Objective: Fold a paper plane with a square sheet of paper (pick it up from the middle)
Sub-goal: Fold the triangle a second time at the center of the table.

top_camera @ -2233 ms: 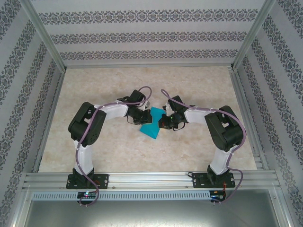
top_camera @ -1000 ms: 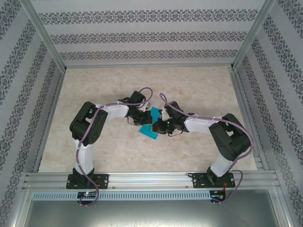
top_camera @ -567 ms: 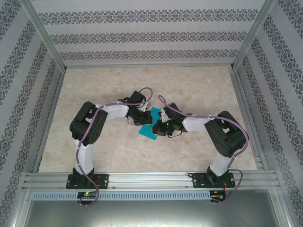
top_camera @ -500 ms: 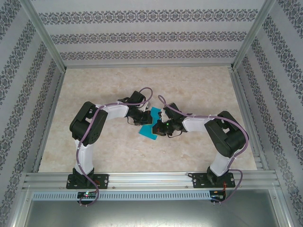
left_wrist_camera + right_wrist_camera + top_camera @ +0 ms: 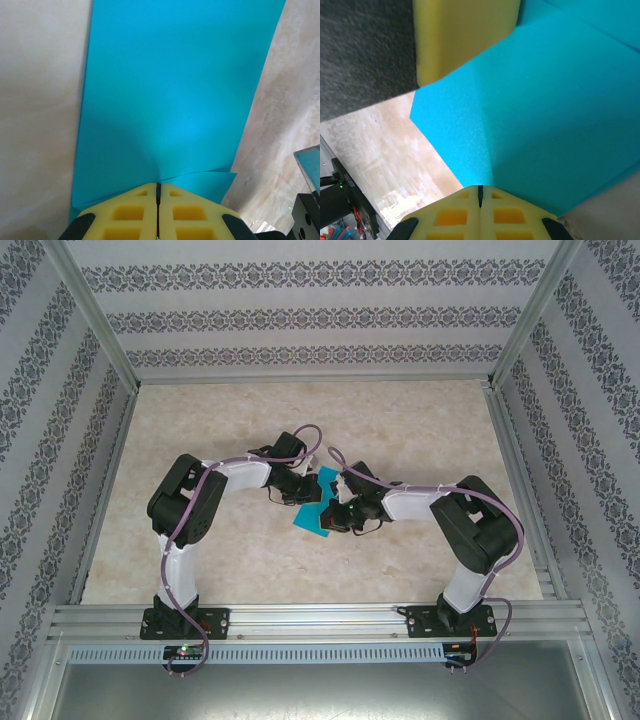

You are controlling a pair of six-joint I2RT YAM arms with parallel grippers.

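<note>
One marbled table | square sheet of paper mid-table | patterned walls

Open table all round; at its middle, left pincer and right pincer close together over the paper

- square sheet of paper: is showing plain teal-blue, no print.
- table: is showing cream-beige marbling.
- walls: are carrying white paper with grey ornamental bands, possibly floral; too small to tell.
- left gripper, right gripper: are showing yellow pads, black edging.
- arms: are showing white links, black joints, lilac cables.
- frame: is showing silver-grey.
</note>
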